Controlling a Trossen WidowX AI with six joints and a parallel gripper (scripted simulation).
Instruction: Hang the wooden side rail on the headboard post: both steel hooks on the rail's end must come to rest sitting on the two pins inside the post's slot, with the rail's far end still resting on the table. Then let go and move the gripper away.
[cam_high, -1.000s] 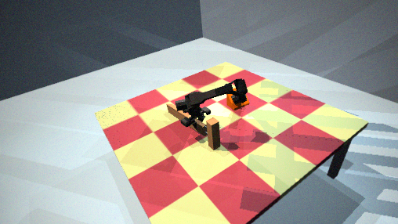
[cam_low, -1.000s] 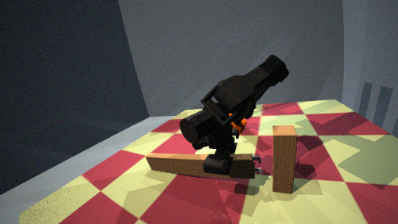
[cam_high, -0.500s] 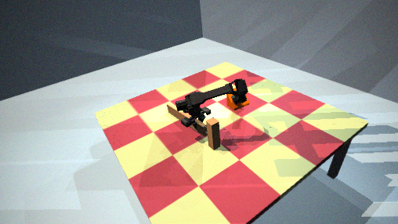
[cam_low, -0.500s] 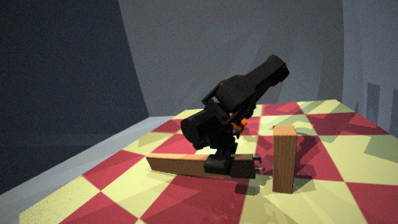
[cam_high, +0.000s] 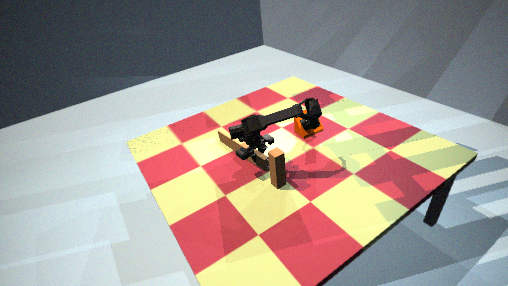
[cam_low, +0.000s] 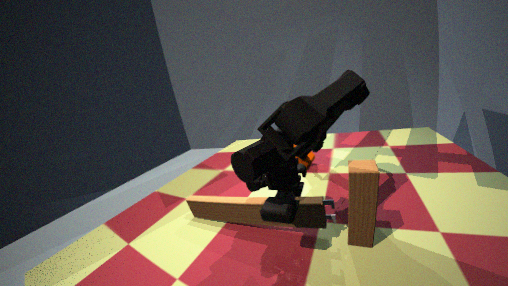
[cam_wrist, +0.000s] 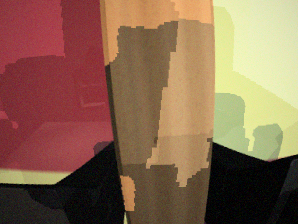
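Note:
The wooden side rail (cam_high: 228, 141) (cam_low: 225, 210) (cam_wrist: 160, 63) lies low over the checkered table, pointing at the upright headboard post (cam_high: 277, 170) (cam_low: 363, 202). Its two steel hooks (cam_low: 328, 209) stick out of the end nearest the post and stop a short gap away from it, outside the slot. My gripper (cam_high: 252, 148) (cam_low: 280, 210) (cam_wrist: 152, 140) is shut on the rail near its hook end, with one finger on each side. The rail's far end rests on the table. The slot and its pins are hidden in all views.
The arm's orange base (cam_high: 305, 127) stands behind the rail. The checkered table top (cam_high: 310, 235) ends at edges on all sides, with a dark leg (cam_high: 437, 205) at the right. Grey floor and walls surround it.

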